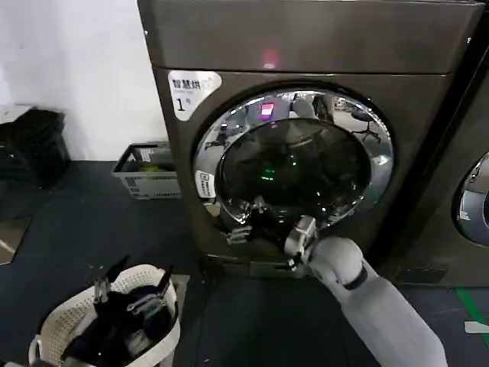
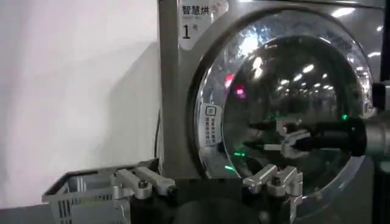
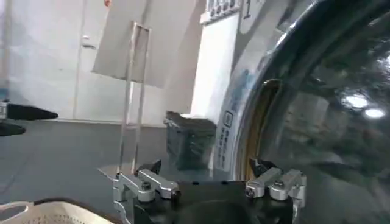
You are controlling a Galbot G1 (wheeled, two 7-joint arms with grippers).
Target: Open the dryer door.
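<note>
Chrome-ringed dryer door on the front of the dryer, right of the white label marked "1"; appears shut or barely cracked, a narrow seam at its left rim in the right wrist view, so opening judged hardly begun. Right hand up against the lower left rim of the door, arm reaching in from the near right; fingers spread, black tips either side of the rim edge near the small sticker, nothing firmly clamped as far as can be told. Left hand held back on the near left, facing the machine, fingers wide apart and empty. Left to do, by this reading: hook the rim, pull the door off its seat, swing it wide. Laundry basket on the floor at near left, grey crate by the far wall.
</note>
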